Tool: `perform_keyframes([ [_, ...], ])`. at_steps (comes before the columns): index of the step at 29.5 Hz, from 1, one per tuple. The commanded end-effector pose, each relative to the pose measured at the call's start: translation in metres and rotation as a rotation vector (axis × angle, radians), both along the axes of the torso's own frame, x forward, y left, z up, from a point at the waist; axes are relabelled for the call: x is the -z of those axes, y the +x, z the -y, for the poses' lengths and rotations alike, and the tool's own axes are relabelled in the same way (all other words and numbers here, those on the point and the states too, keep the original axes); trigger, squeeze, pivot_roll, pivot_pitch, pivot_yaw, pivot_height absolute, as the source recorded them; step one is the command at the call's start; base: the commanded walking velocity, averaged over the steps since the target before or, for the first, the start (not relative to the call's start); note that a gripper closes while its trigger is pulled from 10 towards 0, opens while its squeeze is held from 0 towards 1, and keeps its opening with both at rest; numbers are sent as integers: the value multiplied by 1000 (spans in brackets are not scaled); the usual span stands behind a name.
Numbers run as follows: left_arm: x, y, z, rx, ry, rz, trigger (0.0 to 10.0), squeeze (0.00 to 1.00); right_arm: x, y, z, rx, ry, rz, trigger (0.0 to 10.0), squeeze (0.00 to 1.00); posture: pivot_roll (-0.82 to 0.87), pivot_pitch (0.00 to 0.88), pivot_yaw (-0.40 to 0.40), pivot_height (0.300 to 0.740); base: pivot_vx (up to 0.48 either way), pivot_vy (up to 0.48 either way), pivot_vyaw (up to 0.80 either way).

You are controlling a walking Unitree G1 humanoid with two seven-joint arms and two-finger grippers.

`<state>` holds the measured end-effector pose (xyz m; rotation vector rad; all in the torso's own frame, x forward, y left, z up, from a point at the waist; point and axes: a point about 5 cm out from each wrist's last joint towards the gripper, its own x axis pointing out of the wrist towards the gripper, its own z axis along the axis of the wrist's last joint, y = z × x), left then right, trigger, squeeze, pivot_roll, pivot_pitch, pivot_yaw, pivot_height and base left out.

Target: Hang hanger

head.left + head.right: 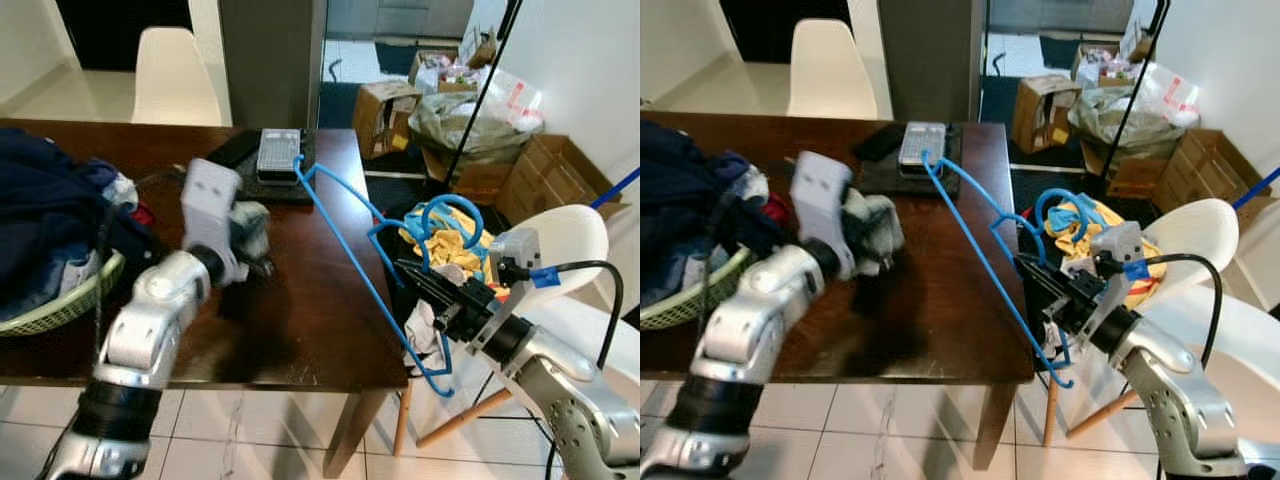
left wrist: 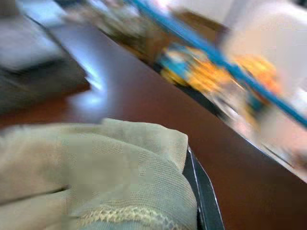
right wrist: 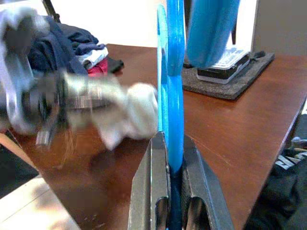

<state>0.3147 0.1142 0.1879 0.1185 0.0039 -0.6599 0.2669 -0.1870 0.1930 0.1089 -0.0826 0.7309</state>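
Eye views: the right gripper (image 1: 418, 275), beyond the dark wooden table's (image 1: 300, 330) edge, clamps a thin blue plastic hanger (image 1: 345, 255) slanting over the tabletop. The left gripper (image 1: 258, 250) holds a pale bunched cloth (image 1: 248, 222).

Left wrist view: cloth (image 2: 96, 177) covers the fingers.

Right wrist view: fingers (image 3: 153, 187) pinch the hanger (image 3: 173, 86).

A dark wooden table (image 1: 300, 300) holds a green laundry basket (image 1: 60, 305) heaped with navy clothes (image 1: 45, 200); a white chair (image 1: 175, 75) stands behind, cardboard boxes (image 1: 385, 115) clutter the floor beyond.
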Motion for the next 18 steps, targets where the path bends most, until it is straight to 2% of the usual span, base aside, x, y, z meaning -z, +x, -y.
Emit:
perform_keyframes([
  [1,-2,-2,0,11,16,4,10000,0,1,-3,3,9,-10,0,10000,0,68,95,-14,740,0,0,0],
  [3,4,-3,-3,2,26,-19,10000,16,2,-3,3,8,-13,-1,10000,0,70,100,-14,740,0,0,0],
  [4,10,-4,-6,-4,45,-48,10000,1000,2,-3,3,7,-14,-3,10000,0,71,101,-16,740,0,0,0],
  [7,14,-5,-8,-8,58,-66,10000,1000,2,-3,2,6,-15,-5,10000,0,71,101,-16,740,0,0,0],
  [10,23,-9,-25,-33,157,-125,10000,1000,3,-3,0,-7,-22,-8,10000,0,75,106,-15,740,0,0,0],
  [13,10,-4,-52,-130,317,-63,10000,1000,5,-3,0,-12,-21,-14,10000,0,79,110,-19,740,0,0,0],
  [14,10,-4,-52,-130,317,-63,10000,1000,5,-3,0,-12,-21,-14,10000,0,79,110,-19,740,0,0,0],
  [15,3,-2,-60,-161,363,-32,10000,1000,5,-3,0,-15,-20,-16,10000,0,79,110,-19,740,0,0,0],
  [17,-14,-2,-66,-192,458,41,10000,1000,6,-3,0,-16,-22,-18,10000,0,80,111,-21,740,0,0,0],
  [18,-27,-2,-66,-214,473,97,10000,1000,6,-3,0,-17,-23,-18,10000,0,81,111,-23,740,0,0,0],
])
